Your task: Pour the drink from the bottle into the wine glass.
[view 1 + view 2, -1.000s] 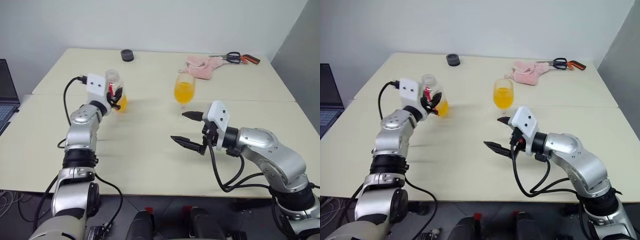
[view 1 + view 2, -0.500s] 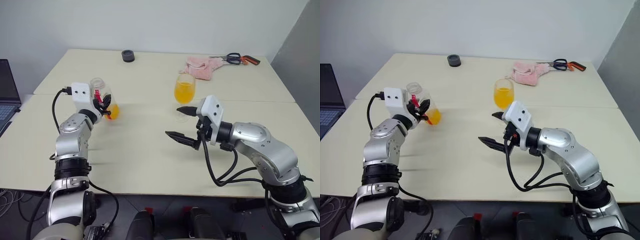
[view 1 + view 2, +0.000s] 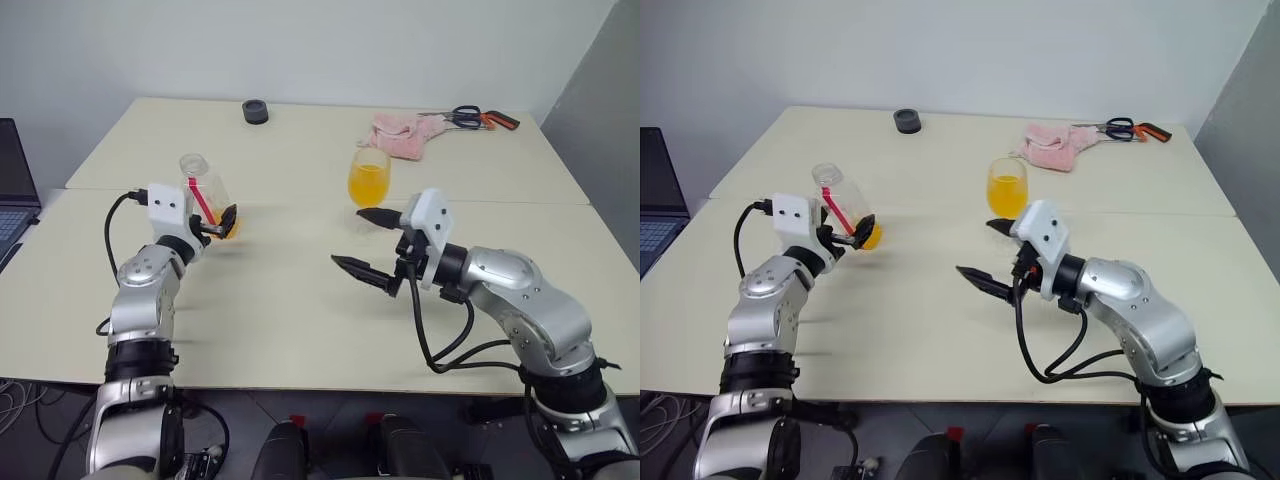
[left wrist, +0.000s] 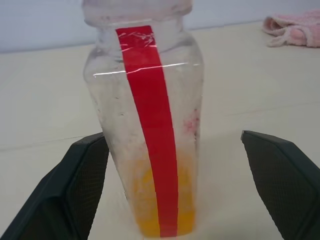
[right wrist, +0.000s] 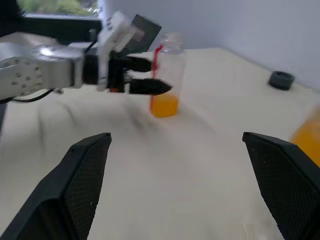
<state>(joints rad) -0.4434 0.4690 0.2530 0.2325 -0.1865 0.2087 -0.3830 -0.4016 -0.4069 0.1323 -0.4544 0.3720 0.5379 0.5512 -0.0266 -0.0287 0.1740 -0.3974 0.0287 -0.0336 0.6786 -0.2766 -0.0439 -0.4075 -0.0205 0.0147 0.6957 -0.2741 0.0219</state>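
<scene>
1. Laptop edge (image 3: 12, 185) shows at the far left, well off from the left gripper.
2. Left gripper (image 3: 222, 225) has its two black fingers spread wide; they flank the base of the bottle (image 3: 203, 187) without closing on it. In the left wrist view there is a gap only on the right side of the bottle, so nothing is held.
3. Bottle stands upright on the worktop (image 3: 290, 300), right between those fingers, with a red strip down its side and a little of the orange drink (image 4: 150, 210) in the bottom.
4. Black round cap-like thing (image 3: 255, 110) lies well beyond the left gripper.
5. Right gripper (image 3: 362, 242) is wide open and empty, level above the worktop.
6. Wine glass (image 3: 368, 180) stands just behind the right gripper's upper finger, roughly half full of orange drink.
7. Pink cloth (image 3: 402, 135) and scissors (image 3: 478, 116) lie farther back.
</scene>
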